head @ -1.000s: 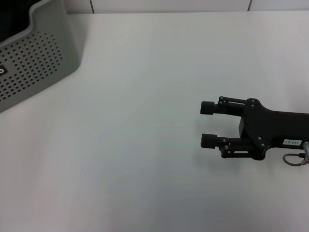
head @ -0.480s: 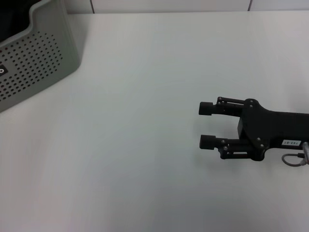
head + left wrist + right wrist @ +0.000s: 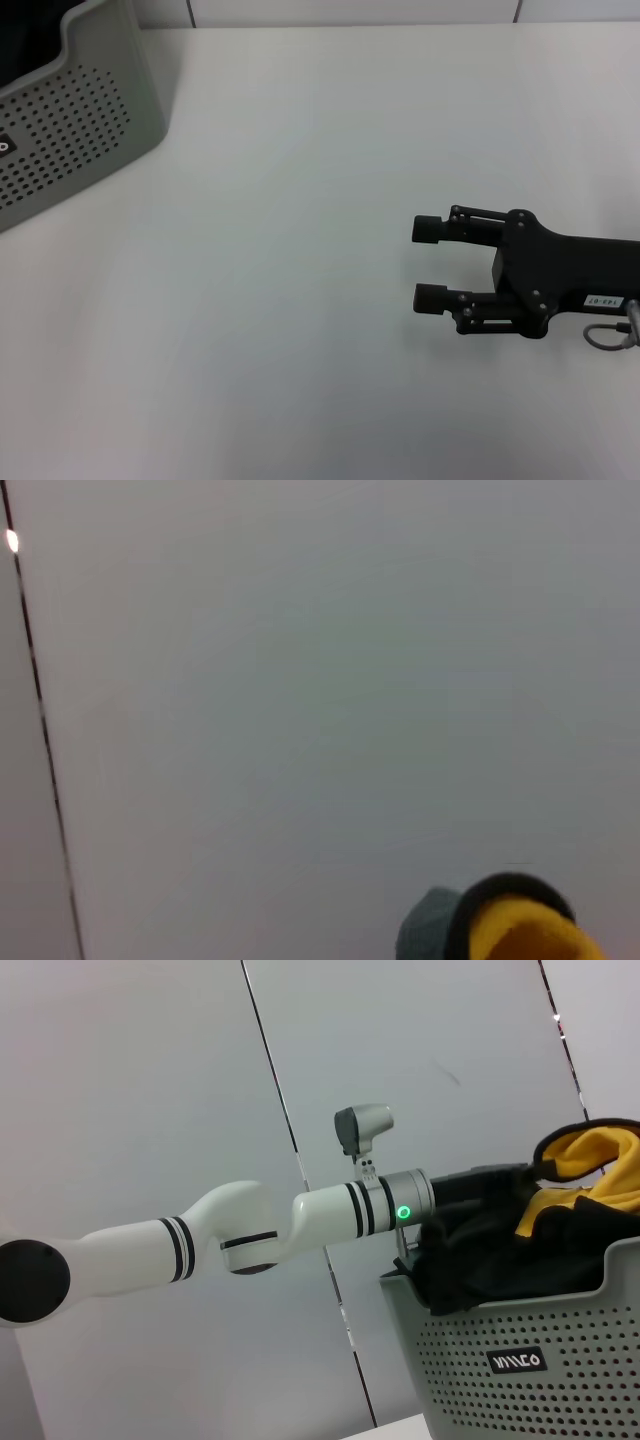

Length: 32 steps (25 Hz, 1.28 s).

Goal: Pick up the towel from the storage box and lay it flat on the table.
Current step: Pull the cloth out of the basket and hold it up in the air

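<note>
From my remote station I log the right gripper (image 3: 430,264) nearest the robot, on the right side of the head view, hovering low over the white table (image 3: 300,250). Its jaws stand released, the two black fingers (image 3: 432,229) parted with a clear gap and nothing between them. They point toward the robot's left, across the bare tabletop.

Farther out, at the far left corner of the head view, stands the storage box (image 3: 80,120), a light grey bin with rows of small round holes in its walls and a thick rim. It is well apart from the right gripper. I see only part of it there, and its contents are not visible from that angle.

The right wrist view gives the better account. The box carries a small dark logo plate (image 3: 517,1361) on its perforated wall. The towel (image 3: 585,1165) is bunched up over the rim, yellow on one face, dark on the other, with black edging. The left arm (image 3: 250,1235), white with black bands and a green indicator light, reaches in level with the top of the box, and its black end is at the raised cloth. The left jaws are closing on the cloth.

The left wrist view shows a yellow fold against a plain grey wall.
</note>
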### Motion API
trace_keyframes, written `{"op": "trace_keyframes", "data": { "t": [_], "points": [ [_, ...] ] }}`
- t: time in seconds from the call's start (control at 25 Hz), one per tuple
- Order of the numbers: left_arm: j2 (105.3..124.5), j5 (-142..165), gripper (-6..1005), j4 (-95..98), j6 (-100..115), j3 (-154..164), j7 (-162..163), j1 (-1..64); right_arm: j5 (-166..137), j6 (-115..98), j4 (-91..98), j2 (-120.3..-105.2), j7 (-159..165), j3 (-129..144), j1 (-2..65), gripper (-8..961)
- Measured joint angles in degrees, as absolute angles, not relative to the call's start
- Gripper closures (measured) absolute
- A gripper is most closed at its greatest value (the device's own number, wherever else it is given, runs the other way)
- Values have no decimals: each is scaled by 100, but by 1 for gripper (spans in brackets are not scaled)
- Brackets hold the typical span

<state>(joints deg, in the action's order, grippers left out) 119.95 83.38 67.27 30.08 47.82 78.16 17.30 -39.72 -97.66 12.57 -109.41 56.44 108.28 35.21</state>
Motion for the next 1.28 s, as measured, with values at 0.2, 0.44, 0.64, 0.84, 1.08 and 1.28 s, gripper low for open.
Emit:
{"op": "trace_keyframes", "data": {
  "t": [0.2, 0.44, 0.64, 0.84, 1.08, 1.28],
  "points": [
    [11997, 7599, 937, 6729, 3558, 4756, 7492, 1572, -3973, -9772, 1257, -10943, 5643, 10828, 3513, 199],
    [11927, 6296, 986, 6518, 5891, 4686, 7524, 1294, -3973, -9783, 1257, -10943, 5635, 10828, 3455, 200],
    [11722, 5470, 985, 5893, 8331, 4667, 7911, 1224, -3973, -9786, 1256, -10951, 5619, 10828, 3433, 200],
    [11442, 5341, 985, 5130, 10333, 4671, 8452, 1527, -3950, -9791, 1263, -10976, 5610, 10828, 3428, 200],
    [11439, 5348, 986, 5002, 11597, 4885, 8887, 1798, -3946, -9792, 1272, -11036, 5599, 10711, 3436, 200],
    [11503, 5410, 985, 4747, 11624, 5148, 8845, 1928, -3945, -9792, 1303, -11075, 5581, 10683, 3454, 200]
  ]
}}
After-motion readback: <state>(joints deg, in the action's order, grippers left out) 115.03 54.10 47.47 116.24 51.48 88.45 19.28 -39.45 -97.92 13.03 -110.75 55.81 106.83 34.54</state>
